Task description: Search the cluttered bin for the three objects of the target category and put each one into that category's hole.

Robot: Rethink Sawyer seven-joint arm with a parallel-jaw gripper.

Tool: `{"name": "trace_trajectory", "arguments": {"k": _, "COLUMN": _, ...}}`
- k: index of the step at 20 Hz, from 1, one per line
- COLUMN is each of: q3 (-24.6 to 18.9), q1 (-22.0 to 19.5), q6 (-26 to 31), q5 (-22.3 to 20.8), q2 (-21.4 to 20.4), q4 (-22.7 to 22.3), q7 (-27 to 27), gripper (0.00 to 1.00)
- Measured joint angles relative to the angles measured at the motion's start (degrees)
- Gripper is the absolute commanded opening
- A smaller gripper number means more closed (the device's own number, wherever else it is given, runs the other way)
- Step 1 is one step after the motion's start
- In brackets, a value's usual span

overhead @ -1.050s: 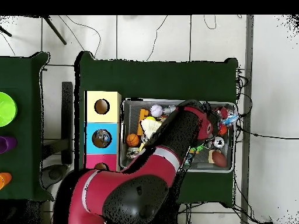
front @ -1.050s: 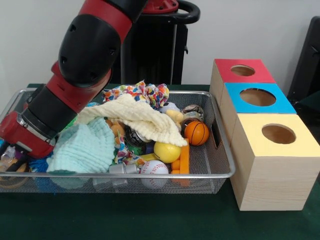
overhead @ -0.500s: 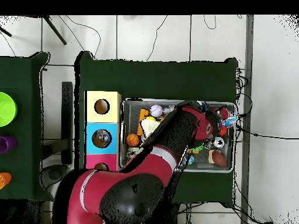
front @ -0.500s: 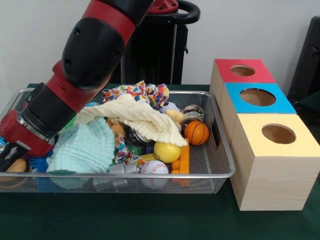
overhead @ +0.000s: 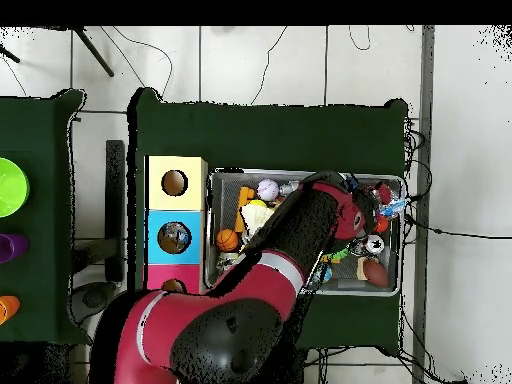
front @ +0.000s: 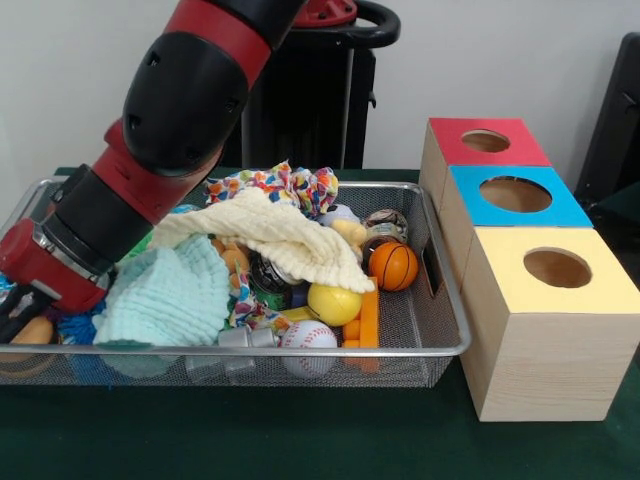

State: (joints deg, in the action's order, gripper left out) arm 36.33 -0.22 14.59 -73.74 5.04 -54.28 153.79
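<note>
Front view: arm (front: 150, 150) reaches into bin (front: 440, 290) left end.

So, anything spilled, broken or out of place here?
Nothing stands out. The clutter all sits inside the bin, the three boxes stand in a straight row beside it, and the gripper is low at the bin's end.

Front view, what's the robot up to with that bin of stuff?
The red and black arm reaches down into the far left end of the wire bin, its pincer low beside a tan object. Balls, cloths and toys still crowd the bin. Three wooden boxes with red, blue and yellow holed tops wait alongside.
</note>
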Motion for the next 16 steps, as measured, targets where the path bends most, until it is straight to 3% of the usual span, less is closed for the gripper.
{"name": "trace_trajectory", "arguments": {"k": 16, "q3": -2.8, "q1": -0.9, "q6": 2.9, "q5": 8.3, "q2": -4.5, "q4": -1.6, "q7": -0.2, "gripper": 0.0}}
